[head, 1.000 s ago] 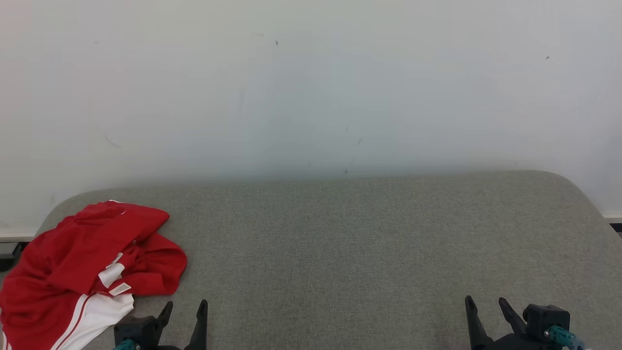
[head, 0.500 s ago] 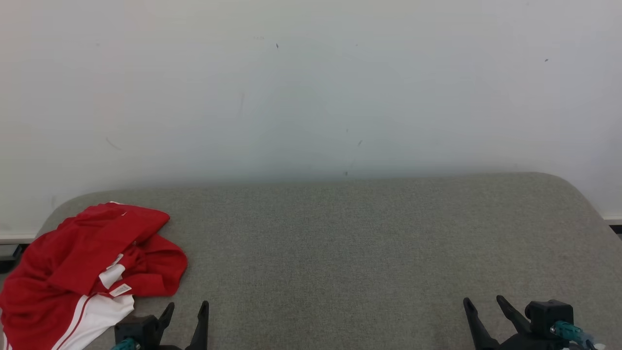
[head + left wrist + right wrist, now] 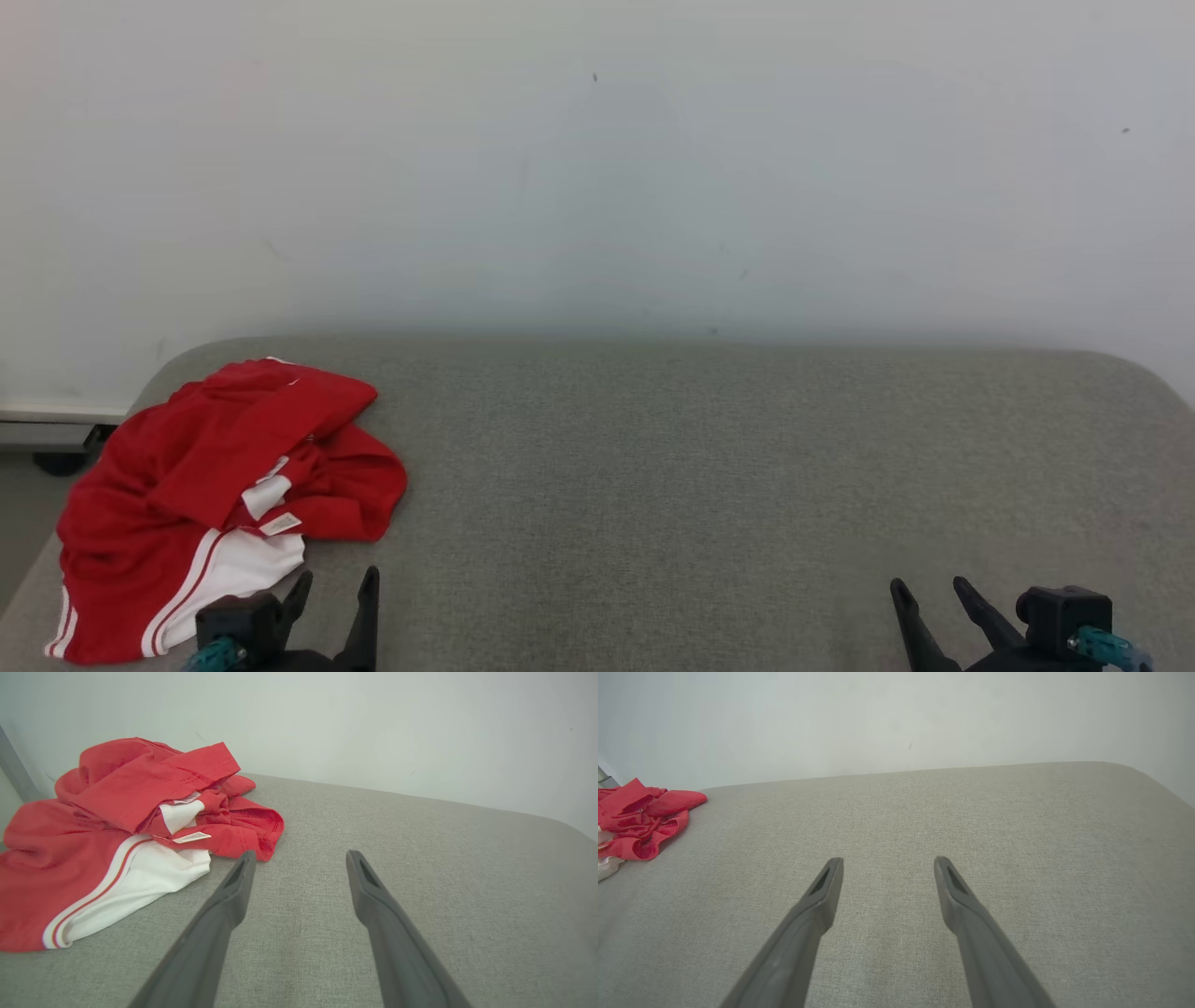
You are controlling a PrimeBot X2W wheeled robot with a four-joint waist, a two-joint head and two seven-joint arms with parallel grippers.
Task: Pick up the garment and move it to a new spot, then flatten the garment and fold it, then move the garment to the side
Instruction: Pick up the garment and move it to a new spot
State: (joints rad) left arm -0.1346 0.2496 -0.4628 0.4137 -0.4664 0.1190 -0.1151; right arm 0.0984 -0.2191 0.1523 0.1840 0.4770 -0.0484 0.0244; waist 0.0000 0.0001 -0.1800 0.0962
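Garment (image 3: 168, 467): red, with a white panel along its near edge, bordered by a thin red line and a narrow white stripe. Label (image 3: 280, 524) on it: white, faint print, not legible.

Table (image 3: 700, 467): grey cloth cover with a fine speckled weave, uniform throughout.

Wall (image 3: 597, 187): plain off-white, with a few small dark specks.

Left end effector (image 3: 337, 575) and right end effector (image 3: 930, 585): black in the head view, dark grey in the wrist views. Fitting (image 3: 1102, 646) at each base: teal.
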